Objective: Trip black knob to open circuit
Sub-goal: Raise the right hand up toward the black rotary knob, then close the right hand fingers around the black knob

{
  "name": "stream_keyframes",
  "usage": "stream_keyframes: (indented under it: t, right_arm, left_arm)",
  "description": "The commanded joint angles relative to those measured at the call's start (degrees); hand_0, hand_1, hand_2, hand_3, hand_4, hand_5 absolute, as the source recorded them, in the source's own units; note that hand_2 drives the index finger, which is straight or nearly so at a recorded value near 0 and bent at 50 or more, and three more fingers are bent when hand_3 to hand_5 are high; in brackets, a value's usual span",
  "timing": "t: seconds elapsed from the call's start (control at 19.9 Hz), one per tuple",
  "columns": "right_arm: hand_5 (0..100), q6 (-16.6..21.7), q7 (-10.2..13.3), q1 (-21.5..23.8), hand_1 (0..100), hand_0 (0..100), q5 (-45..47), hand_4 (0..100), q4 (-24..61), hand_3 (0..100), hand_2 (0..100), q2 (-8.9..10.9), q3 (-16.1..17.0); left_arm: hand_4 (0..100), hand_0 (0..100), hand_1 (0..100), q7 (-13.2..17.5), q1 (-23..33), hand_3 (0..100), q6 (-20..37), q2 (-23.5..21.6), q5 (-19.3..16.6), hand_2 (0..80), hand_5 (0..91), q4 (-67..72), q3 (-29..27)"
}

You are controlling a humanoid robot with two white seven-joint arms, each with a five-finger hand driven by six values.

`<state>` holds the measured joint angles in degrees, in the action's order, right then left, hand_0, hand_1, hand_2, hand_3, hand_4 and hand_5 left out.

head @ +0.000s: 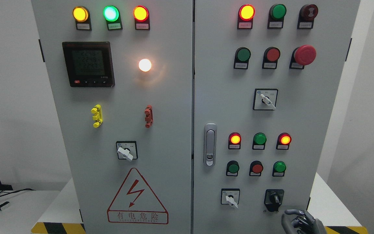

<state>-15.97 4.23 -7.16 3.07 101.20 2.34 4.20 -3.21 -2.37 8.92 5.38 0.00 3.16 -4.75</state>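
The black knob [274, 197] sits low on the right door of the grey electrical cabinet [174, 107], on a black square base with its handle pointing roughly upward. My right hand [299, 221] shows at the bottom edge just below and right of the knob, fingers loosely curled and holding nothing. It is a short gap away from the knob, not touching it. My left hand is out of view.
A white selector switch [231, 199] sits left of the black knob. Above are rows of red and green lamps and buttons [257, 168], a door latch [210, 144] and a red mushroom stop button [305, 55]. A white table [18, 208] stands at the lower left.
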Motion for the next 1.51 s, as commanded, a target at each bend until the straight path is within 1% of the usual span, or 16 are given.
stream_keyframes:
  t: [0.0,0.8,1.0,1.46]
  right_arm:
    - [77,-0.03,-0.01,-1.10,76,53,-0.08,75,-1.62,82,47,-0.05,-0.33]
    - [77,0.06,0.08,-3.74,76,53,-0.17,74,-4.87,81,46,-0.05,-1.21]
    - [76,0.15,0.43,-3.65,76,54,-0.17,74,-4.79,81,46,-0.05,-1.91]
    - [76,0.24,0.43,-3.12,76,54,-0.17,74,-4.35,81,46,-0.58,-1.74]
  left_arm:
    - [0,12,39,0.04,0.00,0,0.05,-0.02,-1.76,0.0,0.0,0.00,0.00]
    - [0,12,39,0.04,0.00,0,0.05,-0.02,-1.76,0.0,0.0,0.00,0.00]
    - [0,12,39,0.04,0.00,0,0.05,0.07,-1.76,0.0,0.0,0.00,0.00]
    - [0,12,39,0.04,0.00,0,0.05,-0.02,-1.76,0.0,0.0,0.00,0.00]
